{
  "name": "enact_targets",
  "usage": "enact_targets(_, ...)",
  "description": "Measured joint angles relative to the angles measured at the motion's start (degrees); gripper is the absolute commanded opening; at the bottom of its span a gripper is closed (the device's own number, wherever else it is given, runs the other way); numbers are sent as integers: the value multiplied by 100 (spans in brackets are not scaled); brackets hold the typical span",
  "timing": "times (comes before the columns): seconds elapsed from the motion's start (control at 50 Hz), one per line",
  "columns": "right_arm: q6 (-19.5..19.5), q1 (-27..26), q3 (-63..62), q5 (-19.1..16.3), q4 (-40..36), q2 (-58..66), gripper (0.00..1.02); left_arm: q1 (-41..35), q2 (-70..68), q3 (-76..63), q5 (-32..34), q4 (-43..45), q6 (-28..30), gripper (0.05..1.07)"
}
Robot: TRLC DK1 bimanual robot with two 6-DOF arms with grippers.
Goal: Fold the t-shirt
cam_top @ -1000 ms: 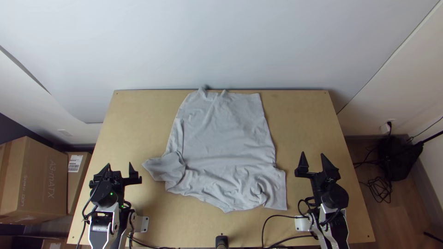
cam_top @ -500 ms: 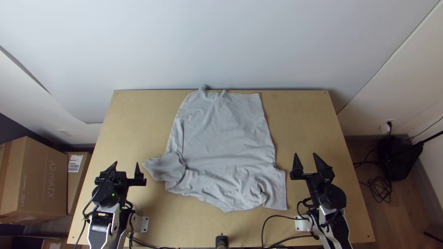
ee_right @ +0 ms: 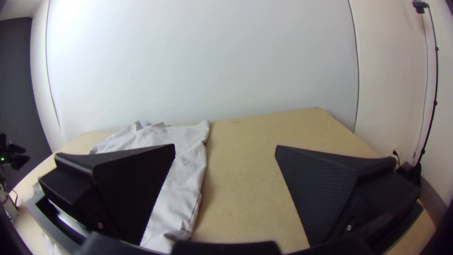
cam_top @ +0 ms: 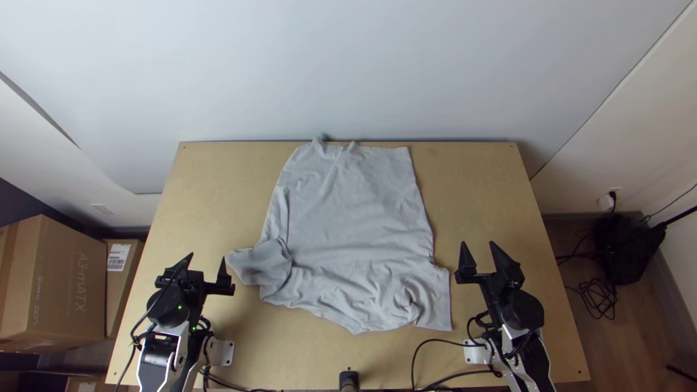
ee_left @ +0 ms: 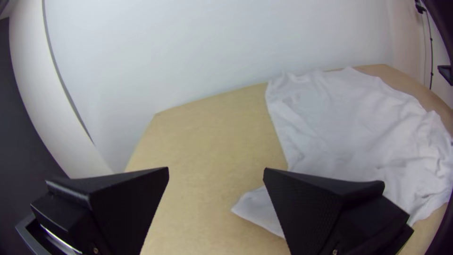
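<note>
Bench: light wood; taken as landmark for all places below.
T-shirt: one, pale grey; laid spread across the bench's middle, from its far edge toward its near edge. Far half fairly flat; near half wrinkled and partly bunched.
Turned part: a sleeve-like flap, doubled on itself, pointed toward the bench's left side.
Opposite corner: a squarer flap, set out toward the bench's right side, with a small bunch beside it.
Left end effector: held over the bench's near left part, near the turned part; fingers wide apart, nothing clamped.
Right end effector: held over the bench's right part, beside the cloth; fingers wide apart, nothing clamped.
Handling: light, soft and limp, by judgement; not fragile, but easily creased and dragged. Under a one-sided pull, the whole piece could be skewed.
Grasp places: the two flaps at the garment's sides, best pinched at their outer edges, with a single layer not mistaken for two.
Step in hand: apparently the outset; main fold not made. Smoothing of the near half may be called for, then both sides to be lifted together.
</note>
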Motion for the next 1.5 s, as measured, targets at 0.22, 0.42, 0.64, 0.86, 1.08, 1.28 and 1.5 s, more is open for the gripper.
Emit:
enact_targets(0.22, -361, 0, 385, -2, 260, 0, 98, 125, 111, 262, -2, -90, -4, 102)
enact_targets(0.42, -470, 190, 1399, 0, 603, 11, 98, 264, 1202, 1491, -2, 7, -2, 102)
enact_targets(0.64, -509, 317, 2820, -2, 431, 101, 98, 162, 2800, 3014, -2, -81, -83, 102)
enact_targets(0.86, -481, 562, 4566, -20, -291, 2789, 98, -433, 4463, 4883, 44, -1303, -459, 102)
enact_targets(1.08, -136, 1010, 5042, -20, -1683, 3995, 98, -634, 5488, 5831, 42, -1923, -743, 102)
enact_targets(1.28, 612, 1445, 5884, -190, -2758, 4345, 98, -780, 5571, 6144, 42, -2096, -907, 102)
enact_targets(1.5, 1864, 1799, 5901, -1410, -4319, 4841, 98, -859, 5615, 6325, 105, -2374, -1281, 102)
